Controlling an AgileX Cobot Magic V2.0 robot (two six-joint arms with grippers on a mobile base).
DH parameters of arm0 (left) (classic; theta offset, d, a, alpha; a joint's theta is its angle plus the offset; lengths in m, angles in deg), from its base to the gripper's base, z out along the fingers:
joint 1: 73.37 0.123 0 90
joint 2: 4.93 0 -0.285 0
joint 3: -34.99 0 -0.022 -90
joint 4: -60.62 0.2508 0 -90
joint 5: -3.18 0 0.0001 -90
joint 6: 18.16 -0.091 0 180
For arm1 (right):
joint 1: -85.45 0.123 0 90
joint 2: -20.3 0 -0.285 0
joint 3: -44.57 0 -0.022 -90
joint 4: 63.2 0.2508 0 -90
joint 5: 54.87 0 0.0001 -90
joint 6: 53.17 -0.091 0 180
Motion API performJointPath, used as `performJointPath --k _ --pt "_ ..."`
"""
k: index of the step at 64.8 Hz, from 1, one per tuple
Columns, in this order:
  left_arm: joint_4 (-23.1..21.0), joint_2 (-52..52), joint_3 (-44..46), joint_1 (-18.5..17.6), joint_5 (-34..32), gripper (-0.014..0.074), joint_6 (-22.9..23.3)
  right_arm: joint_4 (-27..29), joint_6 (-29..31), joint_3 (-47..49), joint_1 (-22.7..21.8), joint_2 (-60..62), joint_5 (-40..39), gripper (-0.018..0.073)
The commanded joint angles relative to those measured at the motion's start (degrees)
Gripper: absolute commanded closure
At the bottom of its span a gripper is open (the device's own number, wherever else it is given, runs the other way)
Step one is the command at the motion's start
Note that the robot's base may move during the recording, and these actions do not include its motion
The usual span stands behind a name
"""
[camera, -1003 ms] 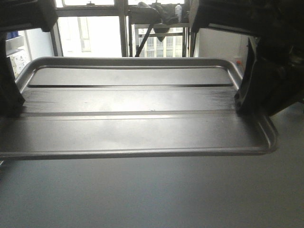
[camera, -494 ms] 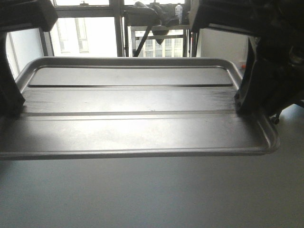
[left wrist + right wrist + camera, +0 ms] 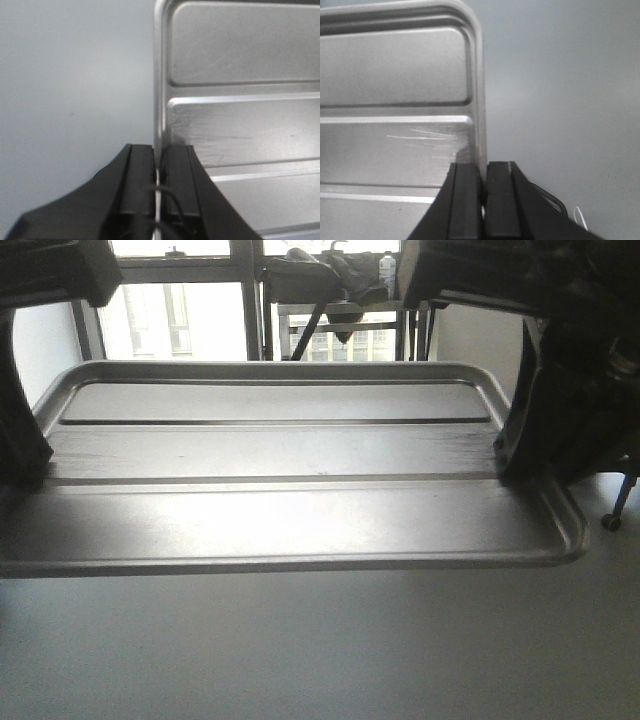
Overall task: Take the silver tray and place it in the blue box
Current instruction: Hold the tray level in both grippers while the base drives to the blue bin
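The silver tray (image 3: 300, 450) hung level above a grey surface (image 3: 320, 650), its short rims clamped in the left tool (image 3: 159, 160) and right tool (image 3: 484, 172); carrying it well likely meant moving both arms in step. No blue box showed.

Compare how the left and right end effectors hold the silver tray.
The left end effector clamps the silver tray's left short rim; the right end effector clamps the opposite short rim. In its wrist view the left end effector has the tray on its right; the right end effector has it on its left. Both are shut on the rim.
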Motion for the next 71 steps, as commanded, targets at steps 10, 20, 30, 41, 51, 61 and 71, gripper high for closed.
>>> performJointPath --k 10,20,30,41,51,61,71 --pt "1.5 1.3 1.5 -0.3 0.0 0.0611 0.0 -3.2 -0.1 1.4 -0.4 1.5 -0.6 0.0501" --pt "1.5 1.3 1.5 -0.3 0.0 0.0611 0.0 -3.2 -0.1 1.4 -0.4 1.5 -0.6 0.0501" --pt "1.5 1.3 1.5 -0.3 0.0 0.0611 0.0 -3.2 -0.1 1.4 -0.4 1.5 -0.6 0.0501" --pt "1.5 1.3 1.5 -0.3 0.0 0.0611 0.0 -3.2 -0.1 1.4 -0.4 1.5 -0.6 0.0501" --pt "1.5 1.3 1.5 -0.3 0.0 0.0611 0.0 -3.2 -0.1 1.4 -0.4 1.5 -0.5 0.0501" --pt "1.5 1.3 1.5 -0.3 0.0 0.0611 0.0 -3.2 -0.1 1.4 -0.4 1.5 -0.5 0.0501" --pt "1.5 1.3 1.5 -0.3 0.0 0.0611 0.0 -3.2 -0.1 1.4 -0.4 1.5 -0.5 0.0501"
